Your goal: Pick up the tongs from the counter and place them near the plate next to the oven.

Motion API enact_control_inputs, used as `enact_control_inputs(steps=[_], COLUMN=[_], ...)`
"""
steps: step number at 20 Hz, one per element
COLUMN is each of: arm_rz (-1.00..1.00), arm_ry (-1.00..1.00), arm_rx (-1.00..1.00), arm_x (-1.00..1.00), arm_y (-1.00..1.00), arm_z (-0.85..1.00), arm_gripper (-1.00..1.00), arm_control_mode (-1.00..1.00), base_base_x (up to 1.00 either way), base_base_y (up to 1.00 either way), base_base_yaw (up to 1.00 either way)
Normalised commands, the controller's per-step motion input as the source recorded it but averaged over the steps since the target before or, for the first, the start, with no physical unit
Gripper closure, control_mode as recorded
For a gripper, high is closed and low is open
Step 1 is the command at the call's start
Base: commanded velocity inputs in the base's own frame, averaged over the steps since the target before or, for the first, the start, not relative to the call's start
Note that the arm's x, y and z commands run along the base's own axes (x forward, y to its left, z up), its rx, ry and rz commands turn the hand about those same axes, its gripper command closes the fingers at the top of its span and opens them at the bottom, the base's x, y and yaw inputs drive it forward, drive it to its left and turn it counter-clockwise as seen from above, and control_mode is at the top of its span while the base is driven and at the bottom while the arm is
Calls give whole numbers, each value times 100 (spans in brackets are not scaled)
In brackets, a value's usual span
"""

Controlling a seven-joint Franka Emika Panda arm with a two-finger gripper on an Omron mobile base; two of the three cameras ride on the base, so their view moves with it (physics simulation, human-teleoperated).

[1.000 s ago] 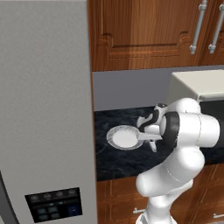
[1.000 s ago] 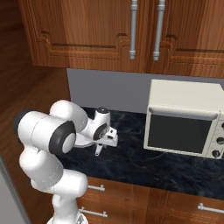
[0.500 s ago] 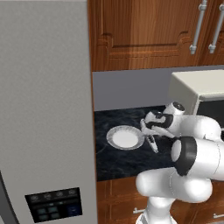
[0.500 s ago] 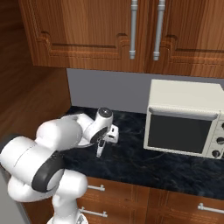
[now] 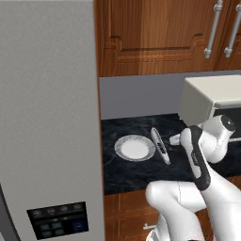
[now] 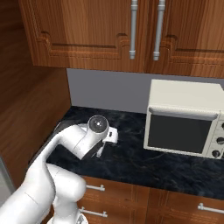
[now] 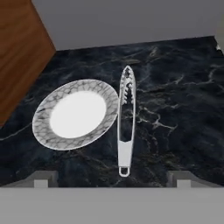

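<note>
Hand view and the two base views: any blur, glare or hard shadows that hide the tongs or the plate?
Hand view: sharp and evenly lit; the tongs and plate read clearly on the counter, with no glare and almost no cast shadow. Left base view: same flat rendered light, both things crisp. Right base view: soft sheen on the oven door; the arm blocks the spot where they lie.

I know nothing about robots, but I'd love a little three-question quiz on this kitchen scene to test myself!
1. True or false: the tongs lie flat on the counter beside the plate.
2. Are the fingers gripping anything? A) the tongs B) the plate C) nothing
3. Fill in: in the right base view, the oven stands to the arm's ____.

Key: 1 true; 2 C; 3 right.
</note>
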Motion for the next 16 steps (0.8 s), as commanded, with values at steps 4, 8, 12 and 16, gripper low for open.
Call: enact_control_inputs(steps=[4,8,12,16], arm_rz=[-11,-11,-7,0], arm_ry=[-17,-11,0,0], arm_rx=[-14,-16,-24,-34], arm_x=[-100,-100,-100,-97], arm_y=[0,0,11,87], arm_z=[59,69,64,6], arm_gripper=[-100,-100,-100,-100], arm_control_mode=[-100,-100,-100,-100], base_base_x=[0,0,0,0], base_base_y=[0,0,0,0], base_base_yaw=[0,0,0,0])
